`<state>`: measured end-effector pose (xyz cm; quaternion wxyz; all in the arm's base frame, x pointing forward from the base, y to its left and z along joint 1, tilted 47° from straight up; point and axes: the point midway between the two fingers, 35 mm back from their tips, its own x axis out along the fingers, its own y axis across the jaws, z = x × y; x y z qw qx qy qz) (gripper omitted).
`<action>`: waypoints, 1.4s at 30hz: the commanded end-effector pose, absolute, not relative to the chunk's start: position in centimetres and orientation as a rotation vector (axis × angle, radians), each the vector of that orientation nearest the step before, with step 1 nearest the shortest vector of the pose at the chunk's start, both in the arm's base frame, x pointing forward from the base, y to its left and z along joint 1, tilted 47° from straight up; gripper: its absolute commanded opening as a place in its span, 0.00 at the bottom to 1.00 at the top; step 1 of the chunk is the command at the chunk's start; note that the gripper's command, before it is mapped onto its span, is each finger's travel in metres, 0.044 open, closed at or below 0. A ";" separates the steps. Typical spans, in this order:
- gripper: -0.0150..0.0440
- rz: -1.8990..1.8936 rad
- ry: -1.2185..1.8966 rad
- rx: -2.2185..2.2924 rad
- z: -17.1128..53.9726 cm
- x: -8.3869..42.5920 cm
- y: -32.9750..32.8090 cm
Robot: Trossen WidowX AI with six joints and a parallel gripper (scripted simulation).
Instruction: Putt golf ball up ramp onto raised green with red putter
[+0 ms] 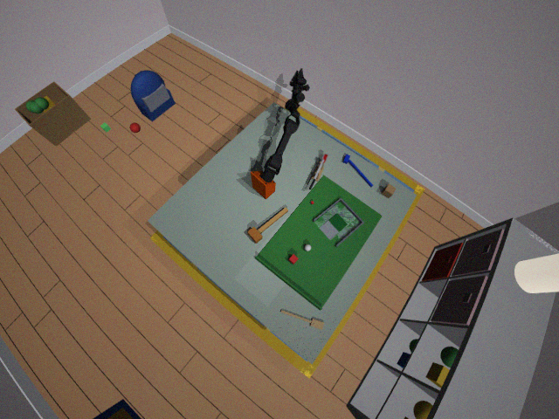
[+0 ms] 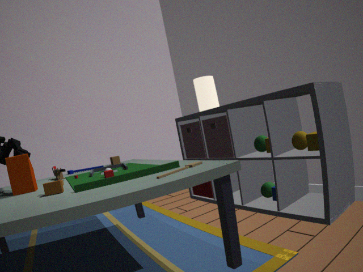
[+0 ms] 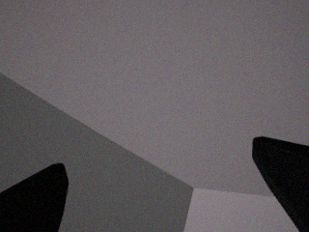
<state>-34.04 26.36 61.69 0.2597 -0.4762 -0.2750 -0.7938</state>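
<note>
My gripper is open and empty. It is at the arm's far end, beyond the table's back corner, facing walls and ceiling, well away from the putter and ball. A thin item with a red end leans on a wooden piece beside the green board; it may be the red putter, but its shape is unclear. The white golf ball lies on the green board, next to a red block. The grey ramp leads to the dark green square inside grey rails.
An orange block stands by the arm's lower end. A wooden mallet, a blue hammer, a brown block and a wooden tool lie around the board. A small red cube is on it.
</note>
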 end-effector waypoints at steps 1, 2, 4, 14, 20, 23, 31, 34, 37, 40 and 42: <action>0.98 -2.157 -0.743 -1.292 61.7 -34.0 26.5; 1.00 -2.174 -0.738 -1.298 61.6 -33.9 26.8; 1.00 -2.246 -0.717 -1.319 61.4 -33.4 28.2; 1.00 -2.948 -0.455 -1.413 57.7 -25.8 40.8; 1.00 -3.372 -0.265 -1.340 54.3 -18.5 46.8; 1.00 -3.569 -0.173 -1.259 52.4 -14.4 48.9; 1.00 -4.042 0.037 -0.889 47.0 -3.0 51.8; 1.00 -4.195 0.095 -0.687 44.7 1.5 51.9; 1.00 -4.328 0.132 -0.448 42.4 5.8 51.4; 1.00 -4.435 0.145 -0.177 40.0 10.0 50.4; 1.00 -4.491 0.129 0.013 38.3 12.7 49.5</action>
